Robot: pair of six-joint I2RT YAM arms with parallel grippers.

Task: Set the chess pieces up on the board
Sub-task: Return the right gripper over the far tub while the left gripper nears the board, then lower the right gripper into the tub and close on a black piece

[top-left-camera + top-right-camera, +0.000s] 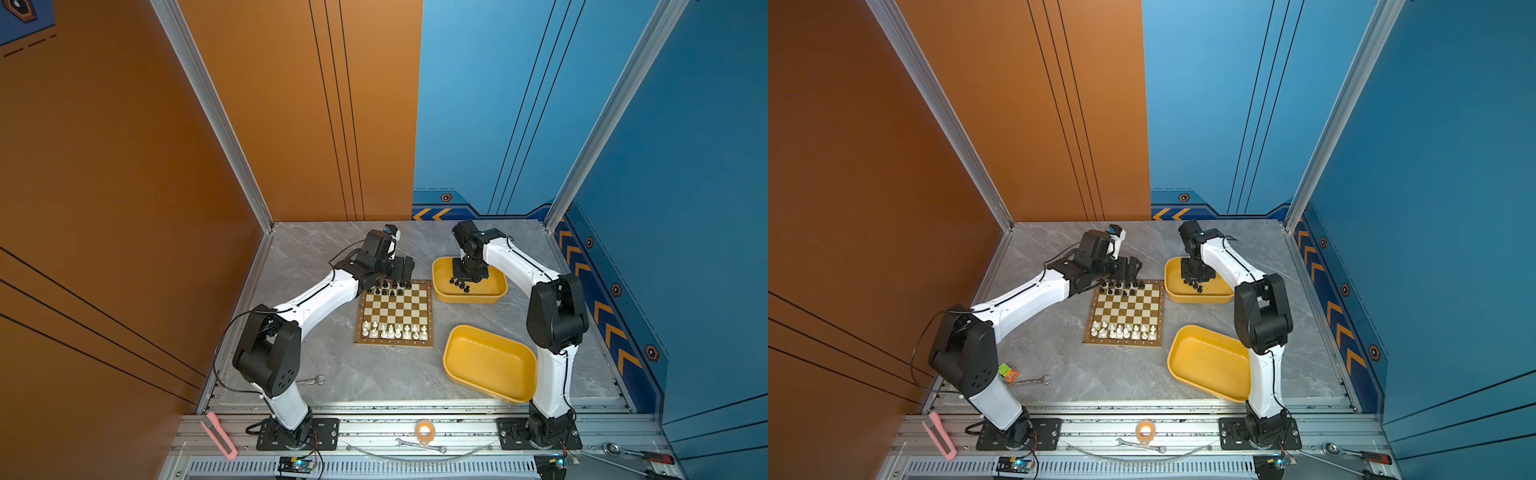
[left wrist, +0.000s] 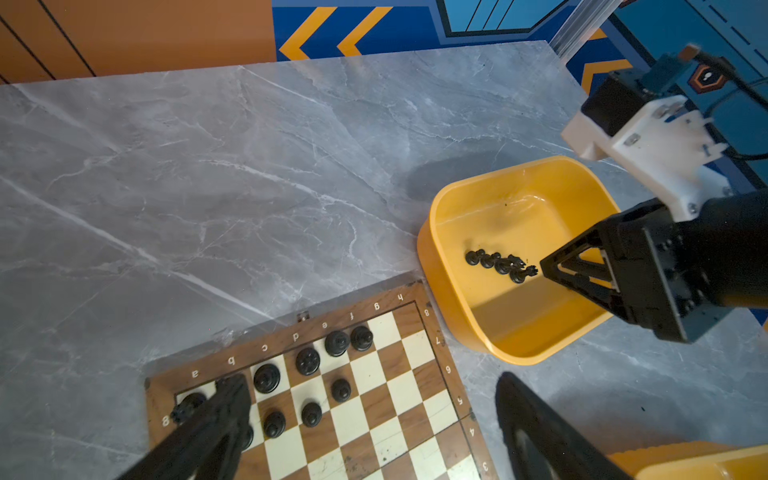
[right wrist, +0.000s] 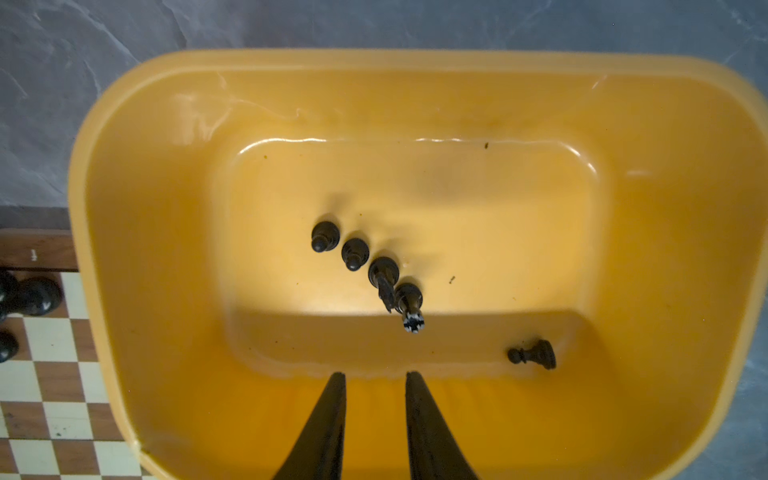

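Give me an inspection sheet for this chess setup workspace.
Surface: grey marble tabletop, nothing spilled.
Job's things: board carries white pieces near, black pieces far; five spare black pieces in the far yellow tray, one toppled.
Clutter: near yellow tray empty; wrench on tabletop; pink utility knife on front rail.
End effectors: left end effector open above board's far edge; right end effector inside far tray, slightly apart, holding nothing.
Cables: black cable loops beside left arm.
Surroundings: orange wall, blue wall.
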